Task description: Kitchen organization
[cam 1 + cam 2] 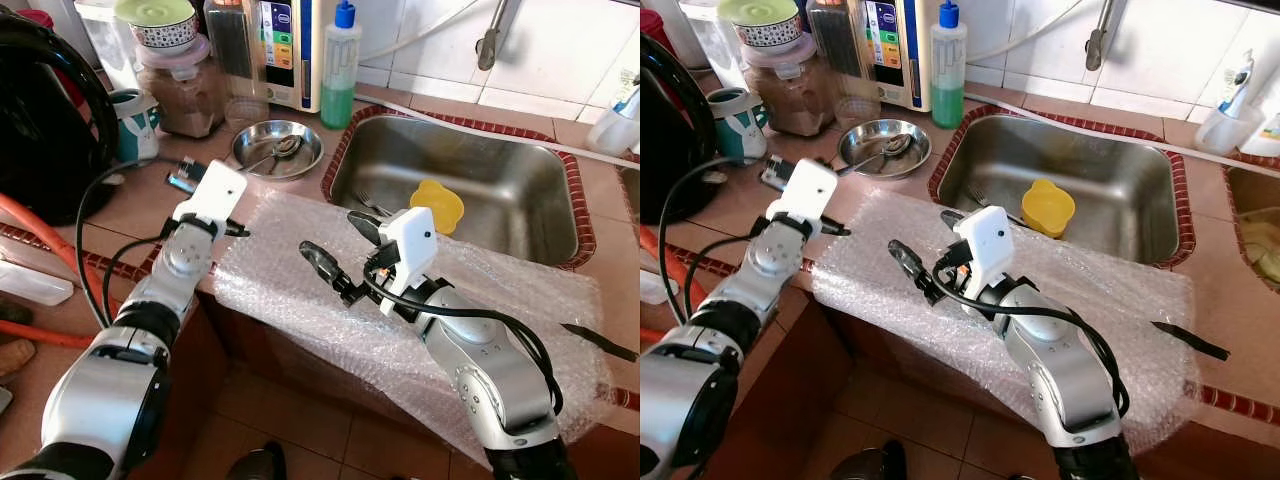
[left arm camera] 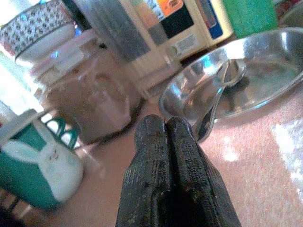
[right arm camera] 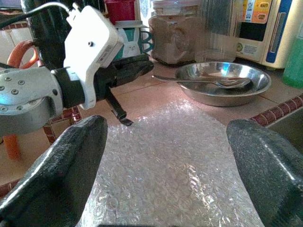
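Bubble wrap [image 1: 480, 290] lies spread over the counter edge in front of the sink [image 1: 460, 170], one side drooping past the lip — light, limp and slippery, so it should crumple rather than lift flat; a pinch at a free corner looks best. The right gripper [image 1: 340, 262] hovers over the sheet with its fingers spread wide and holding nothing. The left gripper [image 1: 185, 172] sits beyond the sheet's far corner, fingers pressed together and empty, pointing at a steel dish [image 1: 277, 148] with a spoon [image 1: 280, 150]. Jars and a mug [image 1: 135, 122] crowd that side — room is freer toward the sink.
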You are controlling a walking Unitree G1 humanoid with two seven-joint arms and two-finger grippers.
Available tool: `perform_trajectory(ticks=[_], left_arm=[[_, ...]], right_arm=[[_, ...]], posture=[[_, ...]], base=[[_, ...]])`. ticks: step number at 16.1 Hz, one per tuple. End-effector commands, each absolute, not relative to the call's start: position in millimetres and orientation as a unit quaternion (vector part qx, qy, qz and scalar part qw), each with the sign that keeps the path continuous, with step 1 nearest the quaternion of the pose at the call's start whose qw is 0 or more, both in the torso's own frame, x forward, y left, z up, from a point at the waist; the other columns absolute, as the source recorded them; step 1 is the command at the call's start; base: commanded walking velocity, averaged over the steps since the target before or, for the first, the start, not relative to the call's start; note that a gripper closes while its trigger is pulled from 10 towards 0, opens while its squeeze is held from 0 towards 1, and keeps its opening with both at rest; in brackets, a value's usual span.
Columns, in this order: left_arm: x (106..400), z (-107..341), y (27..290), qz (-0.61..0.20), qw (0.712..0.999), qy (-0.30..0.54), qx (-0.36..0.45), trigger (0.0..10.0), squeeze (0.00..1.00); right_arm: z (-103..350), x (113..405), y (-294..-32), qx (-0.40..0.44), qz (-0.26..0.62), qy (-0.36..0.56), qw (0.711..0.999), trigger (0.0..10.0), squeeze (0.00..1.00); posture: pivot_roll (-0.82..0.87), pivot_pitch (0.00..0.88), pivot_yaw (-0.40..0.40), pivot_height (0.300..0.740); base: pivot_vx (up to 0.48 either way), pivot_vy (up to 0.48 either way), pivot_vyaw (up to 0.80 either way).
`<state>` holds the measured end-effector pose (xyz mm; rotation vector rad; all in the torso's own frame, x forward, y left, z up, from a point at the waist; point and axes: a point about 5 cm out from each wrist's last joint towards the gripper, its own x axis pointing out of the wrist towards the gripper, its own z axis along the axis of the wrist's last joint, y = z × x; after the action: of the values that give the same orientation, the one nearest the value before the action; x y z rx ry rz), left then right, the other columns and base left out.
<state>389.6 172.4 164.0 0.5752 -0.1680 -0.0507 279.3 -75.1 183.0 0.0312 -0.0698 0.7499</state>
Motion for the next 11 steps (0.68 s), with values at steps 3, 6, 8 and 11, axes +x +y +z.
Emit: perform_trajectory(ticks=[3,6,8,11], left_arm=[[392,178,183,0.025,0.962,-0.108,0.248,10.0,1.0],[392,171,195,0.08,0.986,-0.067,0.132,10.0,1.0],[393,162,195,0.093,0.993,-0.026,-0.066,10.0,1.0],[396,166,188,0.085,0.987,-0.031,-0.13,10.0,1.0]], right_arm=[[185,281,-75,0.016,0.364,-0.039,0.931,10.0,0.0],[185,281,-75,0.017,0.363,-0.04,0.931,10.0,0.0],[183,279,-75,0.017,0.366,-0.037,0.93,10.0,0.0],[184,279,-75,0.016,0.367,-0.038,0.929,10.0,0.0]], posture=[[-0.03,0.113,0.013,0.74],[-0.03,0.114,0.013,0.74],[-0.04,0.112,0.01,0.74],[-0.04,0.112,0.009,0.74]], base=[[0.0,0.0,0.0],[0.0,0.0,0.0],[0.0,0.0,0.0],[0.0,0.0,0.0]])
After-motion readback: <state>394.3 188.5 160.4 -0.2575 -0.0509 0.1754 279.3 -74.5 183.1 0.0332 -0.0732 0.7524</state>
